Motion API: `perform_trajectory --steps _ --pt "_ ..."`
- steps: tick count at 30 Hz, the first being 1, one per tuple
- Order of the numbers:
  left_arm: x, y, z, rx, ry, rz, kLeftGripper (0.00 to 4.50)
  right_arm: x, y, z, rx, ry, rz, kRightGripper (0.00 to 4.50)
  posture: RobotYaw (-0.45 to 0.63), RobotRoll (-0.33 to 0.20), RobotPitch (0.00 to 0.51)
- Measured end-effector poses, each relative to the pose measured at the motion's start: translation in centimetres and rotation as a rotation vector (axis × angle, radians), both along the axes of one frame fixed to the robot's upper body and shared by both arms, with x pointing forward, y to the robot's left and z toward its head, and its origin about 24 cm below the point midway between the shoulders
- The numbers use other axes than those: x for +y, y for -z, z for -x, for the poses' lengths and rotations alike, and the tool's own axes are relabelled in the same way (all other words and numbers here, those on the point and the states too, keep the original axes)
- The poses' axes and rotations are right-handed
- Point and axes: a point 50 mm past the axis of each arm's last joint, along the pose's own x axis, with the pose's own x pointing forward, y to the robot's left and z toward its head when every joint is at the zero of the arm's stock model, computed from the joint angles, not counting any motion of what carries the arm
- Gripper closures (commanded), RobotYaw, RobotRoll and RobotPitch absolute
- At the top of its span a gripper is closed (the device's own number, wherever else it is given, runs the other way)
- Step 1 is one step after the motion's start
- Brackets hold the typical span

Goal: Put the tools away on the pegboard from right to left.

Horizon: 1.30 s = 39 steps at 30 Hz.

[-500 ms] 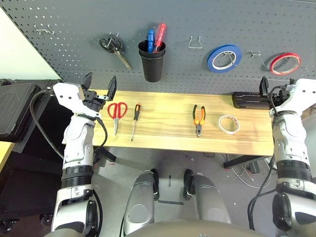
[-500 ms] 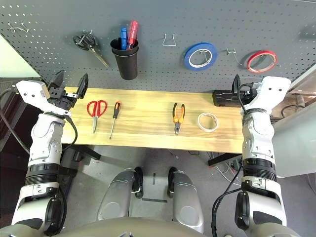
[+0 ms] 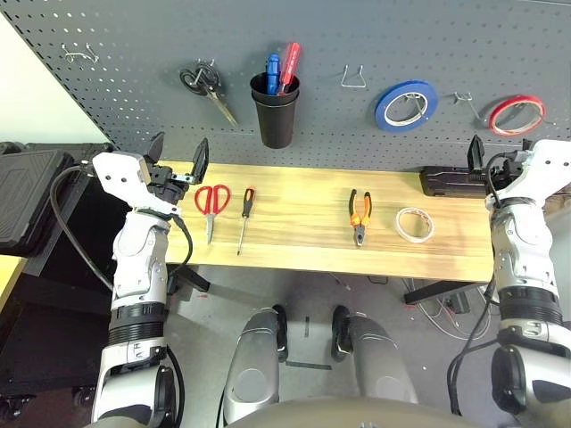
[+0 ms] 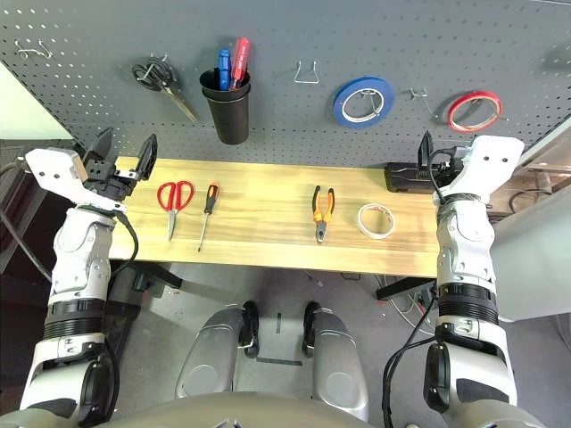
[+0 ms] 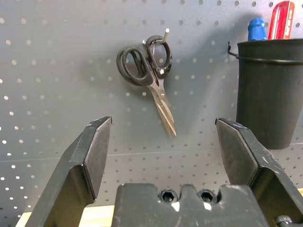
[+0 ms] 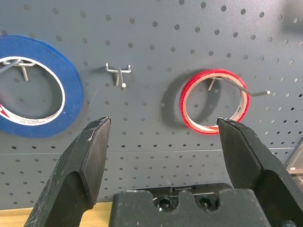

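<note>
Four tools lie in a row on the wooden table (image 3: 303, 241): red-handled scissors (image 3: 211, 202), a slim screwdriver (image 3: 244, 217), orange-handled pliers (image 3: 359, 212) and a cream-white tape roll (image 3: 414, 224). Behind them rises the dark grey pegboard (image 3: 134, 36). My left gripper (image 3: 179, 154) hovers open over the table's left end, just left of the scissors, pointing at the board. My right gripper (image 4: 426, 152) is open at the table's right end, right of the tape roll, facing the board with nothing between its fingers.
On the pegboard hang black-handled scissors (image 5: 152, 75), a black cup (image 3: 275, 109) holding blue and red handles, an empty wire hook (image 3: 353, 78), a blue tape roll (image 3: 406, 105), a small empty hook (image 6: 118, 73) and a red tape roll (image 6: 214, 101). A black box (image 3: 451, 181) lies at the table's back right.
Both arms have barely moved; the left forearm has shifted a touch leftward. The tools lie as before.
</note>
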Motion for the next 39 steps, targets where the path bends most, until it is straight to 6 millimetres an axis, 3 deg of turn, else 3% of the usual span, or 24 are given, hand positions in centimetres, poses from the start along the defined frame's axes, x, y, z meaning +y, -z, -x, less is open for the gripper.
perform_trajectory --steps 9,18,23,30,39 --pt "0.3 -0.4 1.6 0.064 0.119 -0.088 0.02 0.0 0.6 0.5 0.032 -0.026 0.017 0.00 0.13 0.000 0.214" --pt "-3.6 0.3 3.1 0.187 0.493 -0.281 0.02 -0.3 1.1 1.4 0.192 -0.122 0.054 0.00 0.06 0.000 0.294" --pt "-4.8 1.1 3.4 0.225 0.606 -0.343 0.02 -0.8 1.2 1.8 0.319 -0.164 0.051 0.00 0.03 0.000 0.324" --pt "-5.7 1.0 3.3 0.195 0.659 -0.399 0.02 -0.3 1.7 1.6 0.521 -0.279 0.077 0.00 0.02 0.000 0.353" --pt "-6.3 1.3 3.3 0.194 0.673 -0.414 0.02 1.4 1.3 -0.4 0.654 -0.456 0.145 0.00 0.03 0.000 0.362"
